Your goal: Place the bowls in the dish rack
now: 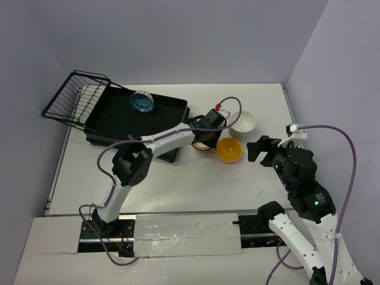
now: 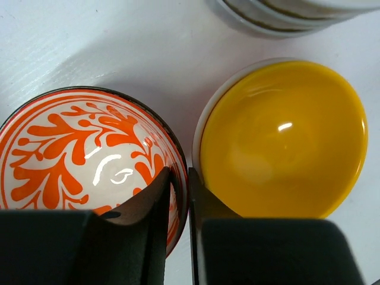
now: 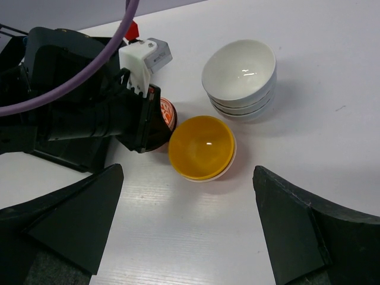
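Observation:
An orange-patterned bowl [image 2: 77, 154] sits on the table with my left gripper [image 2: 180, 175] shut on its right rim, one finger inside and one outside. Touching it on the right is a yellow bowl [image 2: 282, 139], nested in a white one. From above, the left gripper [image 1: 205, 139] covers most of the orange-patterned bowl, beside the yellow bowl [image 1: 228, 149]. A stack of three white bowls [image 1: 243, 123] stands just behind. A blue-patterned bowl [image 1: 142, 101] leans on edge in the black dish rack [image 1: 113, 119]. My right gripper [image 1: 261, 151] hangs open right of the yellow bowl [image 3: 202, 146], holding nothing.
The dish rack's wire basket [image 1: 74, 101] sticks out at the rack's far left end. The rack's near right corner lies under the left forearm [image 1: 163, 139]. The white bowls [image 3: 239, 71] stand close to the yellow one.

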Robot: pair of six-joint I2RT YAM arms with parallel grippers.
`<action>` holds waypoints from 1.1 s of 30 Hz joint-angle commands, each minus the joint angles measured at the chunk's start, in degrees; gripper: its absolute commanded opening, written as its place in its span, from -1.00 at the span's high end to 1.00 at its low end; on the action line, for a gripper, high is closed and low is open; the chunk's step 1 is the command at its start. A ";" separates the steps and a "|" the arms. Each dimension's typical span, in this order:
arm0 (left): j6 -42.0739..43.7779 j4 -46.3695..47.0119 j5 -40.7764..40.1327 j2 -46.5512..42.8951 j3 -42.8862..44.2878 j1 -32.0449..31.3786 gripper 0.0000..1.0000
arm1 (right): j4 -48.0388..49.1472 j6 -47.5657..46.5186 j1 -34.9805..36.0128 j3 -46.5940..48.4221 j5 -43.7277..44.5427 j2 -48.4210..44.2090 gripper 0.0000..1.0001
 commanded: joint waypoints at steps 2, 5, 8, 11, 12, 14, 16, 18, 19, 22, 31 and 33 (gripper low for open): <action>-5.37 -2.19 -0.14 0.57 0.12 0.00 0.53 | 1.47 0.38 0.45 -0.40 0.40 -0.24 -0.95; -3.36 -4.29 -1.10 0.48 2.67 -0.09 0.19 | 1.39 0.20 0.45 -0.23 0.66 -0.33 -0.95; -0.72 -6.23 -2.16 -0.13 5.48 0.09 -0.02 | 1.04 -0.15 0.37 -0.05 0.93 -0.59 -0.95; 2.54 -9.04 -1.64 -0.57 7.77 0.09 -0.24 | 0.95 -0.15 0.37 -0.22 1.19 -0.68 -0.95; 3.41 -10.70 -1.37 -0.75 8.56 0.17 -0.25 | 0.95 -0.24 0.37 -0.23 1.10 -0.68 -0.95; 7.19 -12.12 0.65 -1.10 8.91 0.17 -0.21 | 1.03 -0.06 0.37 -0.31 1.10 -0.68 -0.95; 11.13 -14.05 2.74 -1.63 9.00 0.18 -0.15 | 1.03 0.02 0.45 -0.40 0.93 -0.68 -0.94; 13.34 -15.11 2.94 -1.54 8.92 0.09 -0.13 | 1.12 0.11 0.37 -0.49 0.93 -0.68 -0.95; 15.62 -16.25 3.55 -1.37 8.91 0.17 -0.13 | 1.21 0.02 0.45 -0.58 0.84 -0.60 -0.95; 18.53 -18.09 5.66 -0.49 9.26 0.26 -0.10 | 1.12 -0.15 0.45 -0.23 0.58 -0.24 -0.95; 21.35 -16.96 7.86 1.18 12.34 0.79 0.04 | 0.86 0.02 0.45 0.04 0.14 0.02 -0.95; 21.53 -17.31 8.30 1.89 13.65 0.79 0.06 | 0.95 -0.06 0.45 0.04 0.14 0.19 -0.95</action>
